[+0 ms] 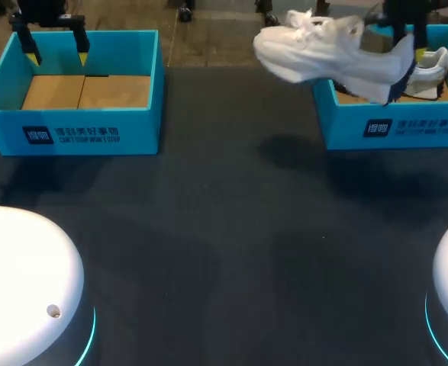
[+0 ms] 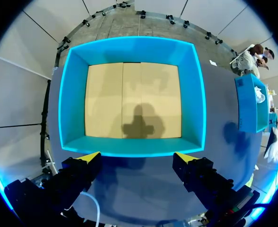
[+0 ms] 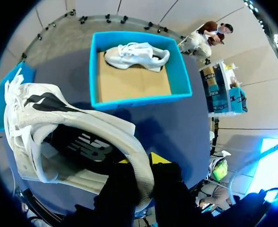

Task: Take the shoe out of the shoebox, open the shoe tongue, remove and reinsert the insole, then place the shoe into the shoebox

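Observation:
A white shoe (image 1: 327, 52) hangs in the air, left of and partly over the right blue shoebox (image 1: 391, 126). My right gripper (image 1: 410, 57) is shut on the shoe's heel collar. In the right wrist view the shoe (image 3: 67, 137) opens toward the camera, showing its dark insole, with the gripper (image 3: 141, 163) pinching the heel rim. A second white shoe (image 3: 136, 56) lies inside that shoebox (image 3: 139, 100). My left gripper (image 1: 57, 53) stands open with nothing in it, above the left blue shoebox (image 1: 71, 133).
The left shoebox (image 2: 129, 144) holds only its cardboard floor and lies just ahead of my left gripper (image 2: 138, 158). Dark tabletop (image 1: 224, 229) spreads between the boxes and toward the front. Two white arm bases (image 1: 17, 274) sit at the front corners.

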You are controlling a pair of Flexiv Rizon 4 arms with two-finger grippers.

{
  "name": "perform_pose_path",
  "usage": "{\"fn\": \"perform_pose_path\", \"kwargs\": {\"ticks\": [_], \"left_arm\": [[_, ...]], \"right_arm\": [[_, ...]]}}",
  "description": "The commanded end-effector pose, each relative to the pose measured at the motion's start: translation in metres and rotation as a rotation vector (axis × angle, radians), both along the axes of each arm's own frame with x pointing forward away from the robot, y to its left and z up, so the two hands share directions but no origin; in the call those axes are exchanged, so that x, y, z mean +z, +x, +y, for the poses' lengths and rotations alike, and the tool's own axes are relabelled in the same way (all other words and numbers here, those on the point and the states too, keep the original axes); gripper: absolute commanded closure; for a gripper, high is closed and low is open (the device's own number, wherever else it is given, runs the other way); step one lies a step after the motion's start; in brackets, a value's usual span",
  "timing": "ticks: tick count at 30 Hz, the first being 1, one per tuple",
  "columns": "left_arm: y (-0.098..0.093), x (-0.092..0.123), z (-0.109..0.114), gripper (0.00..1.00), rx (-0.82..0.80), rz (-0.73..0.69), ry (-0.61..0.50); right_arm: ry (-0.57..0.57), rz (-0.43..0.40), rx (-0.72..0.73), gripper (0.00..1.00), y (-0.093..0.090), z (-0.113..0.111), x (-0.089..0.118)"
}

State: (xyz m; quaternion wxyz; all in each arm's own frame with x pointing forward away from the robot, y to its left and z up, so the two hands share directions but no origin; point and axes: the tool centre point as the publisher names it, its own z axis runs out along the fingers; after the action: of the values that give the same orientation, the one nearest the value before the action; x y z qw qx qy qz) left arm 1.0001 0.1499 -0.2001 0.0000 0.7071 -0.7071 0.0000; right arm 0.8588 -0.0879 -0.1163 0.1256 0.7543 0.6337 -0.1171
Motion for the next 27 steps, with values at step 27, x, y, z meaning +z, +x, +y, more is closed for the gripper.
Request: {"fn": "perform_pose_path", "kwargs": {"ticks": [27], "left_arm": [[0.0, 0.0, 0.0, 0.0, 0.0, 0.0, 0.0]], "right_arm": [[-0.012, -0.019, 0.076, 1.0, -0.172, 0.152, -0.063]]}}
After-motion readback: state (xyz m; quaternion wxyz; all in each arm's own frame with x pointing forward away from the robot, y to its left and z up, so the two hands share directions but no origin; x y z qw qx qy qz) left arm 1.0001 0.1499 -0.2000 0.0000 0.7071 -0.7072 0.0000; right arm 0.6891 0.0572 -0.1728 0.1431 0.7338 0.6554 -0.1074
